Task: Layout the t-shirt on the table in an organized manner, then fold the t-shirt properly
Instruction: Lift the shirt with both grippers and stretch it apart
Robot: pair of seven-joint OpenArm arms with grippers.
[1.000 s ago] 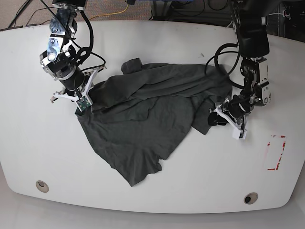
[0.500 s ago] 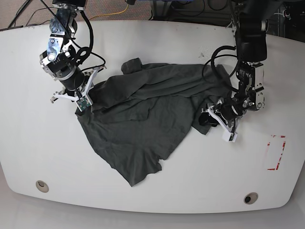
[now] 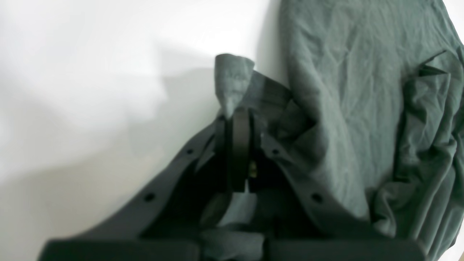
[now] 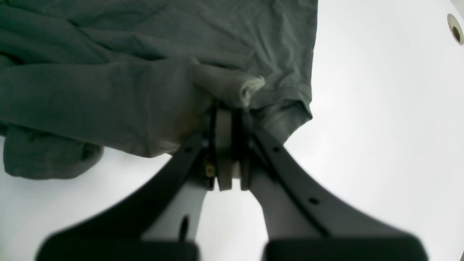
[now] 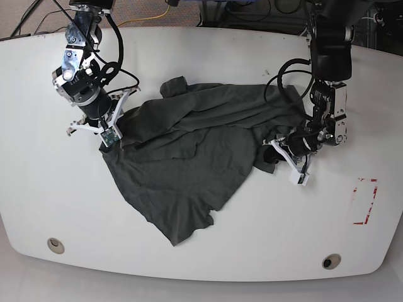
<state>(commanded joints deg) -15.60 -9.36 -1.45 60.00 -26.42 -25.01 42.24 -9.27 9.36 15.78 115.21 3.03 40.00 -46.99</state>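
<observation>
The dark grey t-shirt [image 5: 189, 157] lies crumpled and spread across the middle of the white table [image 5: 252, 245]. My left gripper [image 5: 275, 153], on the base view's right, is shut on a folded bit of the shirt's right edge; the left wrist view shows the fabric [image 3: 232, 79] pinched between its fingers [image 3: 239, 145]. My right gripper [image 5: 108, 134], on the base view's left, is shut on the shirt's left edge; the right wrist view shows the cloth [image 4: 108, 83] bunched at its fingertips [image 4: 224, 123].
A red tape rectangle [image 5: 364, 201] marks the table's right side. Two grommet holes sit near the front edge, one at the left [image 5: 55, 245] and one at the right [image 5: 331, 261]. Cables lie behind the table's far edge.
My left gripper has moved leftward in the base view, toward the shirt's middle, and closed on the fabric. The right arm has not moved.
</observation>
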